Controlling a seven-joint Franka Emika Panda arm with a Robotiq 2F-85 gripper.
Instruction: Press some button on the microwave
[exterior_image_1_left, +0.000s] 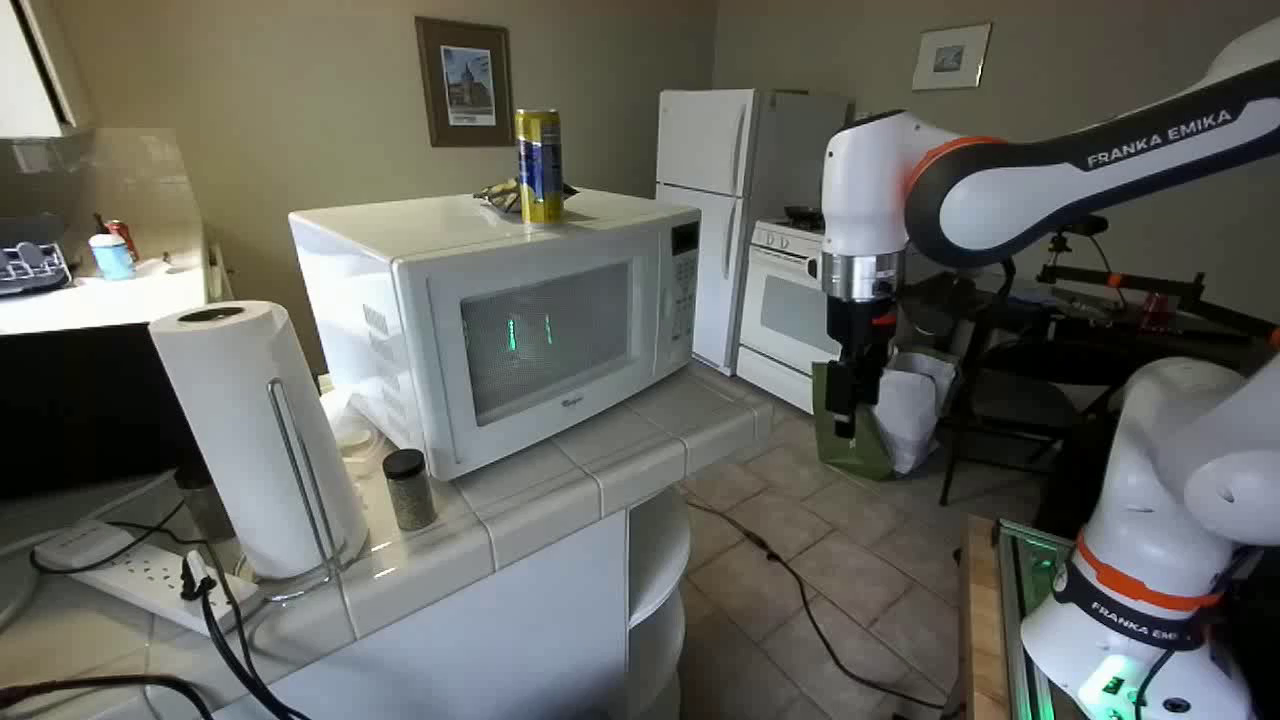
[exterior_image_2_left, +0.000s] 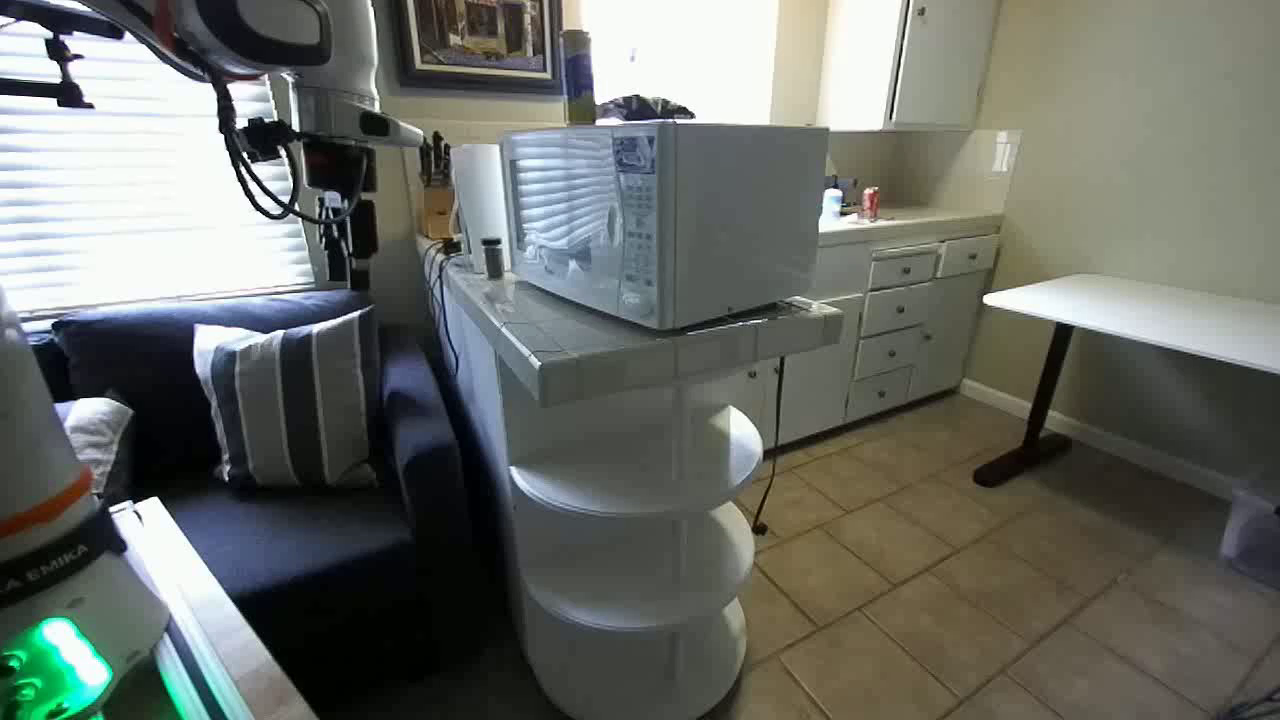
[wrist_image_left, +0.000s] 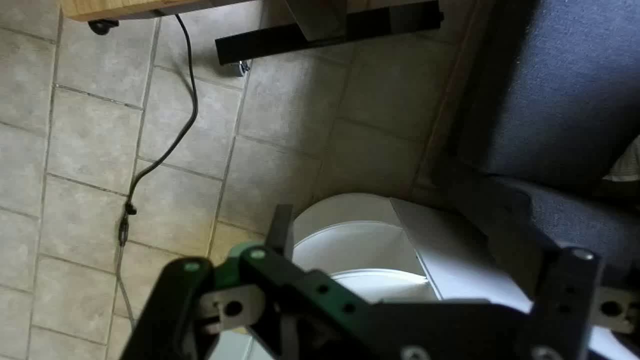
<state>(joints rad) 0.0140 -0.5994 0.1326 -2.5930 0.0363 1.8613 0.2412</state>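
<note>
Towels (exterior_image_1_left: 230, 440), jar (exterior_image_1_left: 408, 500) and microwave (exterior_image_1_left: 545, 330) are borne, left to right, by the tiled bench (exterior_image_1_left: 545, 500), the microwave near its end. Past that edge, open room is seen over the floor (exterior_image_1_left: 870, 540), the pincer (exterior_image_1_left: 852, 408) held well apart, fingers (wrist_image_left: 280, 230) spread. The keypad (exterior_image_1_left: 684, 300) is blurred; the arm (exterior_image_1_left: 1000, 200) is cut off.

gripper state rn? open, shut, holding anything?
Gripper: open, jaws wide apart in the wrist view, holding nothing.
</note>
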